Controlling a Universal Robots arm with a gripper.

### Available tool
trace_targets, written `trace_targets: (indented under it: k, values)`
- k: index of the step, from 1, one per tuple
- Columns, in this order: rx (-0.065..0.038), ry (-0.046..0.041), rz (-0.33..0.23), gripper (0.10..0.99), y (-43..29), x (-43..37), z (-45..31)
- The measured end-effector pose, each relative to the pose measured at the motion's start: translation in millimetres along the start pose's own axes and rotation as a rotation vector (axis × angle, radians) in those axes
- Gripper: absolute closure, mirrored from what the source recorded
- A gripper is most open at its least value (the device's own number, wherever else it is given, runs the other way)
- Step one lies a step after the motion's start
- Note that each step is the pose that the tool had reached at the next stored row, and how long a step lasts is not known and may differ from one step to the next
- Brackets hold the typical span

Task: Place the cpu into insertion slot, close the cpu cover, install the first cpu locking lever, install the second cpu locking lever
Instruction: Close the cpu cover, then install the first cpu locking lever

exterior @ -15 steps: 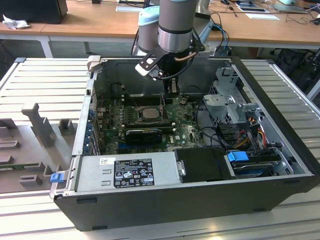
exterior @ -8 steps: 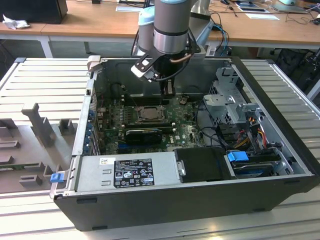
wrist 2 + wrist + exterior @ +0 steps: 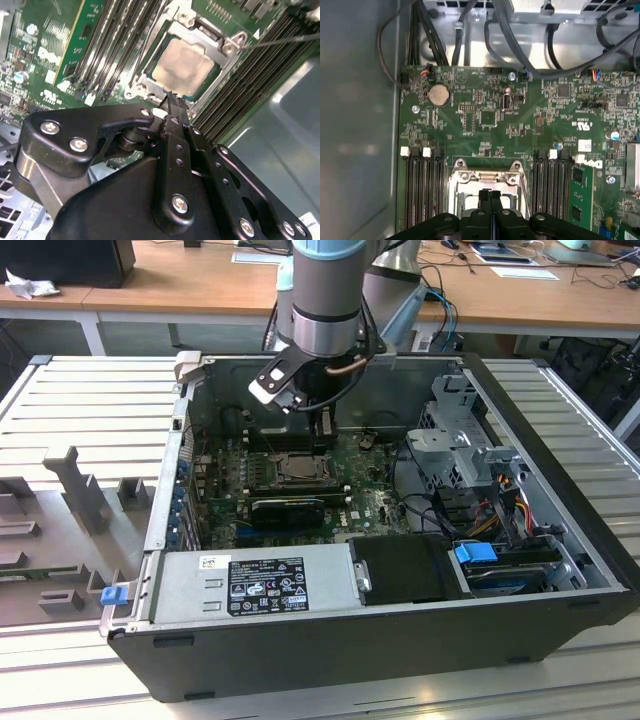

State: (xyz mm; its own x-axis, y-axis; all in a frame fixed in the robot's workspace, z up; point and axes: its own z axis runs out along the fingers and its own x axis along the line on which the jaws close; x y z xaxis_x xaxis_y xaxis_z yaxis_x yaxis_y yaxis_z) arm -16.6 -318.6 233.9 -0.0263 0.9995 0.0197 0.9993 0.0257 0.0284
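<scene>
Open black computer case (image 3: 300, 660) on a grey slatted desk (image 3: 90, 410); inside, the pale silvery square cpu (image 3: 182, 65) lies under its thin metal frame cover (image 3: 205, 37), black tool (image 3: 172, 97) closed, empty, just above

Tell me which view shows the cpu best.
The second wrist view: the cpu shows its pale face close up. The exterior view gives a small distant square; the first wrist view, a sliver.

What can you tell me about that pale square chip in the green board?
The cpu is a small, flat square with a dull, pale silvery-beige metal face. It lies level, framed by the silvery cpu cover around its edges. The gripper, shut, hangs near one edge; whether it touches is unclear.
</scene>
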Motion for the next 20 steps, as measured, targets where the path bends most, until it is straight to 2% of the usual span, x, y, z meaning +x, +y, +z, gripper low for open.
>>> trace_targets:
  k: [10, 15, 20]
  values:
    - [0.0, 0.0014, 0.0, 0.98, -19.5, 0.5, -0.1]
    - [0.0, 0.0013, 0.0, 0.98, -25.0, 0.6, -0.6]
    - [0.0, 0.0013, 0.0, 0.98, -24.7, 0.9, -13.9]
